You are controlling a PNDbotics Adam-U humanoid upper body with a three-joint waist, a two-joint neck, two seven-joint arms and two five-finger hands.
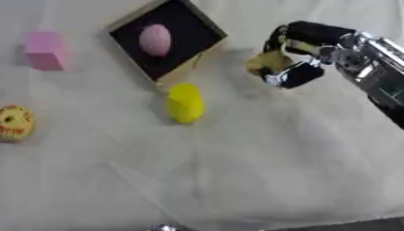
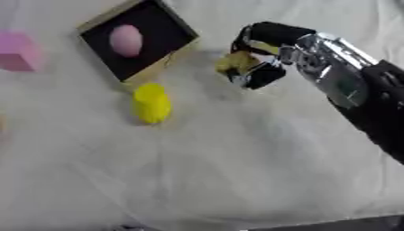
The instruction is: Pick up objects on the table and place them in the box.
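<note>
A shallow wooden box (image 1: 207, 23) with a black inside sits at the upper middle, with a pink egg-shaped object (image 1: 155, 39) in it. My right hand (image 1: 304, 44) comes in from the right, just right of the box, its fingers curled round a small olive-yellow object (image 1: 267, 62). A yellow rounded object (image 1: 185, 103) lies on the cloth below the box. To the far left, a pink block (image 1: 45, 50) stands on the cloth. At the left edge lies a round yellow and red item (image 1: 15, 122). My left hand is not visible.
A pale wrinkled cloth (image 1: 236, 171) covers the table. Its front edge shows at the bottom right, with a dark strip (image 1: 355, 224) beyond it.
</note>
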